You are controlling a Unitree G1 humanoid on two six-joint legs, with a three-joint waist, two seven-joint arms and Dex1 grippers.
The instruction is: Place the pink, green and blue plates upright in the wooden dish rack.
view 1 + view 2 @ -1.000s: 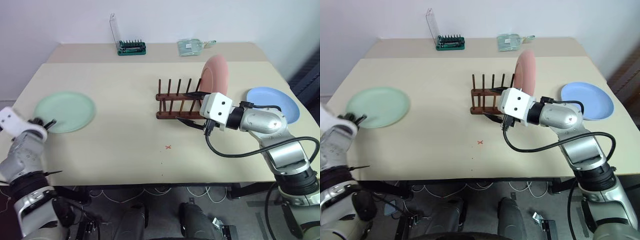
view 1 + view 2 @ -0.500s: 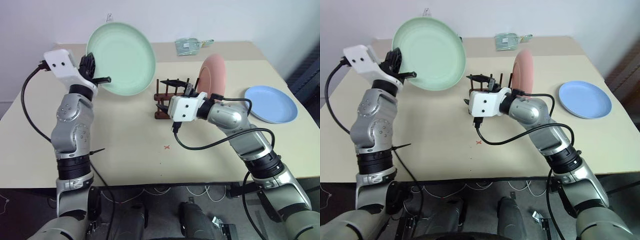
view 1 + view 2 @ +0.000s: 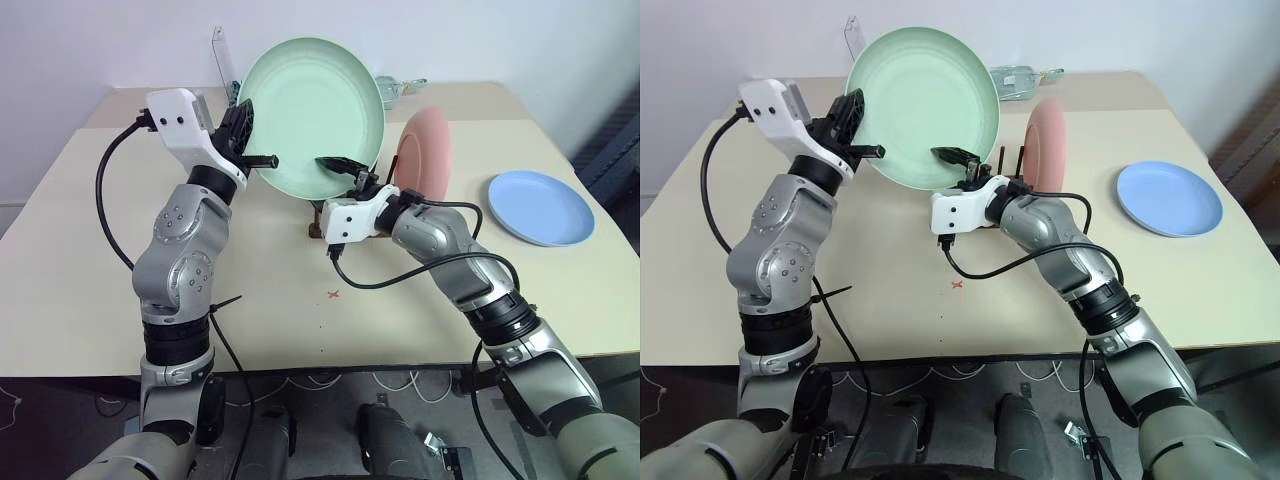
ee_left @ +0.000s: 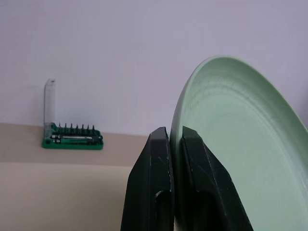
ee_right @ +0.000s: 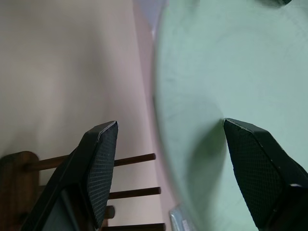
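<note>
Between the right end effector (image 5: pixel 168 159)'s spread fingers hangs the green plate (image 3: pixel 312 120), rim pinched by the left end effector (image 4: pixel 175 144), held upright above the rack (image 5: pixel 72 192) for slotting beside the pink plate (image 3: pixel 423 150); blue plate (image 3: pixel 543 206) waits on the bench (image 3: pixel 80 250).

Green plate (image 3: pixel 312 118) raised on edge over the dark rack (image 3: pixel 985 215) — pink plate (image 3: pixel 423 150) racked upright, blue plate (image 3: pixel 543 206) flat.

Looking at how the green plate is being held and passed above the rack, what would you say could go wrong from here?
1. The left gripper pinches only the green plate rim, so it may pivot or slip.
2. The right gripper straddles the plate's edge with its jaws open; a mistimed handover could drop it.
3. It hangs over the wooden dish rack, near the upright pink plate, which could get knocked.
</note>
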